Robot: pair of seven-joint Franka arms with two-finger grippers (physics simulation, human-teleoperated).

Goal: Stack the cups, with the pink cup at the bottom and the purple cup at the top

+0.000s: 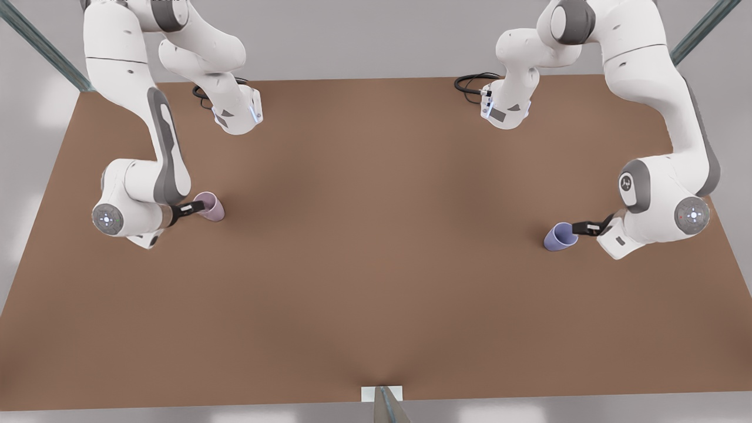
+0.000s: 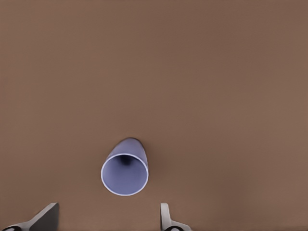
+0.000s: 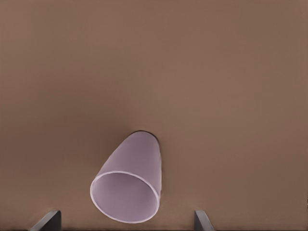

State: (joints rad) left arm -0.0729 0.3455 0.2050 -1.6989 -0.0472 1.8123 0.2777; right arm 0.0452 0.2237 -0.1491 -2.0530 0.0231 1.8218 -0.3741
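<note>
— Brown tabletop (image 1: pixel 376 247), bare across its wide middle: how much room do the two arms have?

— Plenty. Open board stretches between them, and more runs toward the near edge. The left gripper (image 1: pixel 578 227) works at the front view's right, not far from that side edge of the table. The right gripper (image 1: pixel 195 207) works at the front view's left, well apart from its partner.

— And the cups?

— The purple cup (image 1: pixel 560 236) stands upright on the board directly off the left gripper's fingertips, on the side away from the table's edge. In the left wrist view the purple cup (image 2: pixel 124 168) sits just ahead of the left gripper (image 2: pixel 108 219), roughly centred on the gap. The pink cup (image 1: pixel 210 206) is at the right gripper's tips; the right wrist view shows the pink cup (image 3: pixel 129 185), mouth toward the camera, just beyond the right gripper (image 3: pixel 126 221).

— Fingers?

— Both pairs are spread wider than their cup. In the wrist views no finger touches a cup. From the front, each gripper's dark tip reaches its cup's rim; contact there cannot be told.
</note>
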